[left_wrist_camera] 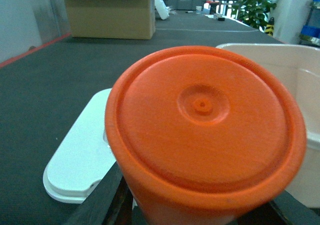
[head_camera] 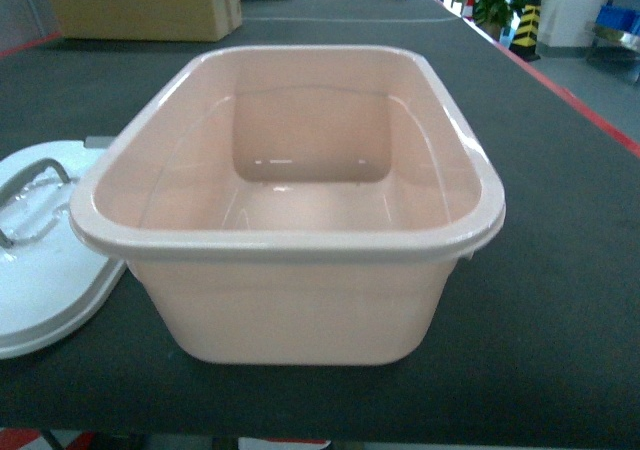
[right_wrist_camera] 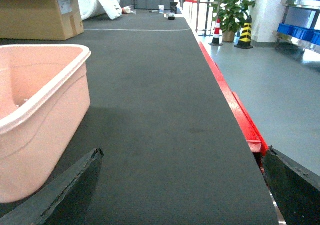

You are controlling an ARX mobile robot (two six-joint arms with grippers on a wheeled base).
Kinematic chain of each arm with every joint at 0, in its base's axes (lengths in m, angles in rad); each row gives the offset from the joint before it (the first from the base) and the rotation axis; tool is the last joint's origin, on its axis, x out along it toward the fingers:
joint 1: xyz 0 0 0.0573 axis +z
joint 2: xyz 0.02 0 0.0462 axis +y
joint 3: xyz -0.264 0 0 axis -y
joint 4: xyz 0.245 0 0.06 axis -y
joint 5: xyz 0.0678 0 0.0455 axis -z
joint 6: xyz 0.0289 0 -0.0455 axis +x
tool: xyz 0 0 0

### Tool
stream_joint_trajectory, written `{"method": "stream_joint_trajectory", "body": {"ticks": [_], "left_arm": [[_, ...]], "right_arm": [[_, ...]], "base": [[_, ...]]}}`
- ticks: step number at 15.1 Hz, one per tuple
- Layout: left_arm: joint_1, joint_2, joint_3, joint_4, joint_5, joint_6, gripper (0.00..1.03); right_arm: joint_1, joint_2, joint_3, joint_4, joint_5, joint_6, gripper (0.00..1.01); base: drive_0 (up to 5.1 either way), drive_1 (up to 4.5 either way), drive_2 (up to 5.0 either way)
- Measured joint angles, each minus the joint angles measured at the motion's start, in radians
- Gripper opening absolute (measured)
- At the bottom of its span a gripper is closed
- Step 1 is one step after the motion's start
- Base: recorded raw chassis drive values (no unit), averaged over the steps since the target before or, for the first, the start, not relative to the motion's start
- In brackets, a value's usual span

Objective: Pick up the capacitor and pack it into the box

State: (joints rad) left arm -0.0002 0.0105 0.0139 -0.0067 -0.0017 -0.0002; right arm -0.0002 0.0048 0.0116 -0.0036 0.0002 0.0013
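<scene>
- Held in the left gripper (left_wrist_camera: pixel 200 220), an orange cylindrical capacitor (left_wrist_camera: pixel 205 130) fills the left wrist view; its flat round end, with a small central dimple, is turned towards the wrist camera, and its body runs back down into the jaws. Dark fingers (left_wrist_camera: pixel 102 202) are seen against its lower sides.
- Spread wide and grasping nothing, the right gripper (right_wrist_camera: pixel 182 190) is shown by two dark fingertips (right_wrist_camera: pixel 65 190) at the bottom corners of the right wrist view, above the dark worktop (right_wrist_camera: pixel 150 110).
- Near the front edge of the worktop the pale pink box (head_camera: pixel 290 225) is set upright, its long axis running from near edge to far; nothing is seen inside it.
- Just left of the box, the white lid (head_camera: pixel 45 270) lies flat on the worktop, with a grey handle (head_camera: pixel 35 175) on its top; whether it touches the box cannot be told.
- Along the right edge of the worktop a red strip (right_wrist_camera: pixel 230 100) is seen.
- Towards the far left corner a brown cardboard carton (left_wrist_camera: pixel 110 12) stands with its flaps open; a label on its side cannot be read.
- Beyond the far right edge a potted plant (right_wrist_camera: pixel 232 10) and a yellow-and-black cone (right_wrist_camera: pixel 245 32) stand on the floor.
</scene>
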Motion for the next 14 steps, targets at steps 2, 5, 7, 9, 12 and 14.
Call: {"method": "stream_joint_trajectory", "body": {"ticks": [2,5,7,9,12,14], "left_arm": [[0.0,0.0,0.0,0.004,0.001,0.001,0.44],[0.0,0.0,0.0,0.003,0.001,0.001,0.43],[0.0,0.0,0.0,0.0,0.001,0.001,0.43],[0.0,0.0,0.0,0.0,0.002,0.001,0.43],[0.0,0.0,0.0,0.0,0.002,0.001,0.43],[0.0,0.0,0.0,0.0,0.002,0.001,0.43]], "right_arm": [[0.0,0.0,0.0,0.003,0.0,0.001,0.98],[0.0,0.0,0.0,-0.001,0.0,0.001,0.98],[0.0,0.0,0.0,-0.002,0.0,0.001,0.98],[0.0,0.0,0.0,-0.002,0.0,0.001,0.98],[0.0,0.0,0.0,-0.002,0.0,0.001,0.98],[0.0,0.0,0.0,-0.002,0.0,0.001,0.98]], "base": [[0.0,0.0,0.0],[0.0,0.0,0.0],[0.0,0.0,0.0],[0.0,0.0,0.0],[0.0,0.0,0.0],[0.0,0.0,0.0]]}}
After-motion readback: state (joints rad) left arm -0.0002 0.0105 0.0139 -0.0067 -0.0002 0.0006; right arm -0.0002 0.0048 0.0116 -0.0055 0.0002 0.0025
